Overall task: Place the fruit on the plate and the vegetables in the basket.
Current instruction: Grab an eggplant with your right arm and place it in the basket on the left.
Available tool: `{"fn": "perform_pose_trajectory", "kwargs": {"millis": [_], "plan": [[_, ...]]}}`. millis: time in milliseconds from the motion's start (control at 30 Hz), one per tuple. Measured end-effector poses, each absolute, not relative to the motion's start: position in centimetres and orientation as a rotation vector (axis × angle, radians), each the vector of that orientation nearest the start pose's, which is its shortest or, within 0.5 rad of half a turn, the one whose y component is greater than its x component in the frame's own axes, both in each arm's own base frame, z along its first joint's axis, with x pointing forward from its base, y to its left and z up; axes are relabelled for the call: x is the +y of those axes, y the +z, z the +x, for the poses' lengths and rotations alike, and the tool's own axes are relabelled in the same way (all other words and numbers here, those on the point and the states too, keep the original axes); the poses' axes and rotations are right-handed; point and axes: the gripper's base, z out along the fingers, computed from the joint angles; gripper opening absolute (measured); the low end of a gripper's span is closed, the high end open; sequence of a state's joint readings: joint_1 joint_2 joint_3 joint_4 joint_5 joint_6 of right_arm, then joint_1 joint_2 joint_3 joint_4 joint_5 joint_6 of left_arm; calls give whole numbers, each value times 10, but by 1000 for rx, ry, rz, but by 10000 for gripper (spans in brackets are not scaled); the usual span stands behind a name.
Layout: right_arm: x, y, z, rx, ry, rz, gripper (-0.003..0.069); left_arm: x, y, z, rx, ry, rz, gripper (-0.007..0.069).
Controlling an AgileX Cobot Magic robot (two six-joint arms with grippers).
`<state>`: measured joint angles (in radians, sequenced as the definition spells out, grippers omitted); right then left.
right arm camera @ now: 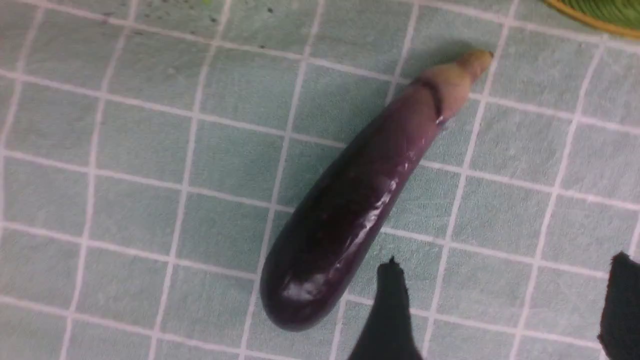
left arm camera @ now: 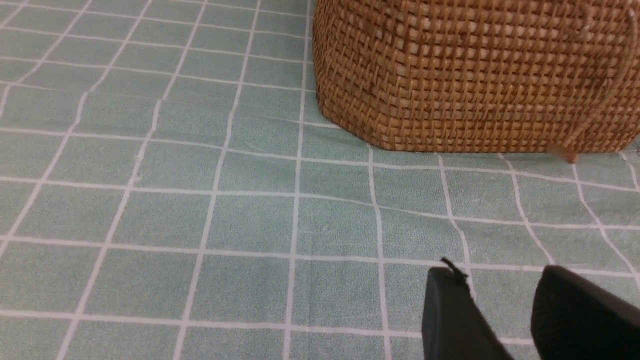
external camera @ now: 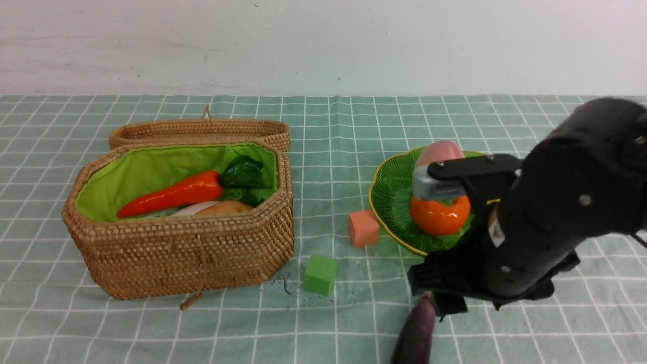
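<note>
1. Pale wall fills the top of the front view; below it a green checked cloth covers the counter (external camera: 333, 126).
2. At left of the front view stands the basket (external camera: 182, 253), lid back; inside lie the red chili pepper, something white and something tan, partly hidden.
3. At right centre sits the plate (external camera: 389, 197), with the persimmon (external camera: 438, 215) and the peach (external camera: 438, 151) on it; no lemon shows, perhaps hidden by the arm.
4. 2 cubes lie between basket and plate: the orange cube (external camera: 363, 228) touching the plate's rim or just beside it, the green cube (external camera: 320, 274) lower.
5. At the bottom edge of the front view lies the eggplant (right arm camera: 360, 200), on the cloth, not in the basket.
6. Right pincer (right arm camera: 505, 310): fingers apart, empty, just beside the eggplant's rounded end, not around it.
7. Left pincer (left arm camera: 505, 320): fingers slightly apart, empty, low over the cloth near the basket's wall.
8. Risks, as I judge: the pincer is offset, so closing now may catch nothing or nudge the eggplant away; its glossy, tapering skin may slip; a carry toward the basket could clip the green cube.
</note>
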<state>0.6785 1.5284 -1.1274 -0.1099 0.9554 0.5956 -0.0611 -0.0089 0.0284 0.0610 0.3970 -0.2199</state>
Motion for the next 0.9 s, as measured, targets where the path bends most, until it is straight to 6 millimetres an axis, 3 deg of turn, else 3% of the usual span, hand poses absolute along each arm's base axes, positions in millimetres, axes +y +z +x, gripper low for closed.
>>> {"fn": "perform_pose_trajectory", "kwargs": {"millis": [33, 200, 300, 533, 600, 700, 900], "plan": [[190, 252, 241, 2841, 145, -29, 528, -1, 169, 52, 1898, -130, -113, 239], [208, 224, 249, 2846, 195, 427, 528, -1, 169, 52, 1898, -130, -113, 239], [213, 204, 254, 2856, 160, 589, 528, -1, 169, 52, 1898, -130, -113, 239], [219, 169, 260, 2899, 73, 646, 517, -1, 169, 52, 1898, -130, -113, 239], [221, 159, 262, 2922, 70, 631, 461, -1, 169, 52, 1898, -130, -113, 239], [223, 159, 262, 2932, 97, 587, 364, -1, 169, 52, 1898, -130, -113, 239], [228, 172, 264, 2898, 223, 397, 365, -1, 169, 52, 1898, -130, -113, 239]]}}
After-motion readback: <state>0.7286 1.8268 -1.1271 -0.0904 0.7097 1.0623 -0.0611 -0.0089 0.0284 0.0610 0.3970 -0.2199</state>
